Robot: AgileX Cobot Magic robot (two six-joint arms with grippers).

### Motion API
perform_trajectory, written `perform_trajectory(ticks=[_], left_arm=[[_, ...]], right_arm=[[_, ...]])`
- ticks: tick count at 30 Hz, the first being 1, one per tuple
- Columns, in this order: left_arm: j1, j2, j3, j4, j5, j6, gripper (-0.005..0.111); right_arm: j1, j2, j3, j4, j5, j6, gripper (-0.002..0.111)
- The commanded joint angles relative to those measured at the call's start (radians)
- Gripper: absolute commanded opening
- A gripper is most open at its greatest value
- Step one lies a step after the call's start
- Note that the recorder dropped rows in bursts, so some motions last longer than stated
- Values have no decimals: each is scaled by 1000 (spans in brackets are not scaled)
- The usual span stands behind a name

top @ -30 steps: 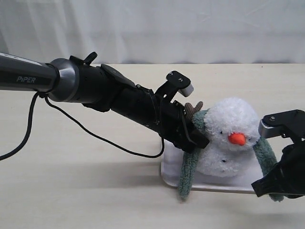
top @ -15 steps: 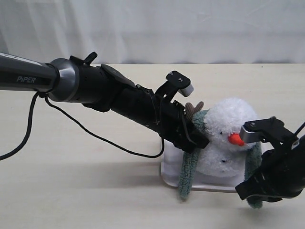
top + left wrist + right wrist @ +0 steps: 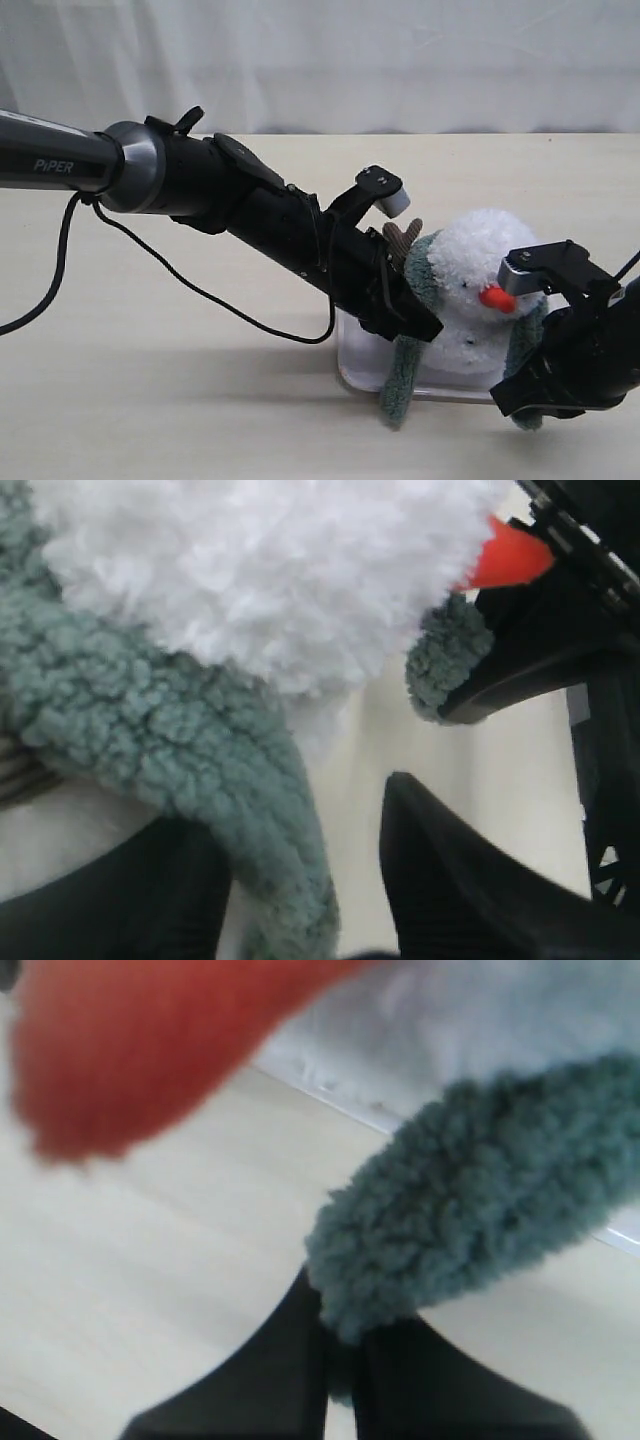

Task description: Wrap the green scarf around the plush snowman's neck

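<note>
Table (image 3: 150, 400): pale wood-tone, white curtain behind.
Left arm (image 3: 250, 215): black, reaches in from exterior-view left, angled down to the toy; thin black cable (image 3: 200, 285) loops under it in the air.
Tray (image 3: 360, 375): shallow, white, under the toy, right of centre.
Plush snowman (image 3: 478, 250): sits upright on the tray; white, fluffy; orange nose (image 3: 495, 297) faces the camera, just beside the right arm's wrist camera.
Green scarf (image 3: 403, 385): passes behind the snowman's neck (image 3: 465, 305); one length runs down the view-left side of the body, over the tray rim, its end on the table; the other comes down the view-right side, mostly hidden by the right arm.
Left gripper (image 3: 300, 900): jaws well apart; the view-left scarf length hangs between them, against one finger, clear of the other; nothing pinched.
Right gripper (image 3: 340, 1345): fingers closed together on the scarf's rounded tip, low, just below the nose.
Brown twig arm (image 3: 405, 235): pokes up beside the head, just above the left gripper.
</note>
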Motion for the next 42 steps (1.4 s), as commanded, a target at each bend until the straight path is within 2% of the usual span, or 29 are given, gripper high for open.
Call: perform_trajectory(ticks=[1, 5, 12, 21, 24, 27, 31, 34, 38, 42], left_arm=[[-1, -10, -1, -11, 88, -105, 43], [-1, -10, -1, -18, 166, -127, 43], [-1, -10, -1, -45, 207, -127, 43], [-92, 21, -1, -36, 100, -63, 43], [-99, 21, -1, -43, 77, -63, 43], [-103, 21, -1, -5, 13, -73, 29], [-106, 28, -1, 6, 14, -75, 12], [-106, 31, -1, 15, 32, -75, 15], [-106, 31, -1, 30, 73, -75, 33], [-106, 31, -1, 40, 74, -77, 46]], right_arm=[[-3, 0, -3, 3, -8, -10, 4], [-3, 0, -3, 18, -8, -10, 4], [-3, 0, -3, 21, -8, -10, 4], [-3, 0, -3, 89, -10, -70, 4], [-3, 0, -3, 89, -10, -70, 4], [-3, 0, -3, 89, -10, -70, 4], [-3, 0, -3, 89, -10, -70, 5], [-3, 0, -3, 95, -10, -70, 17], [-3, 0, -3, 97, -6, -68, 38], [-3, 0, -3, 97, -2, -68, 52]])
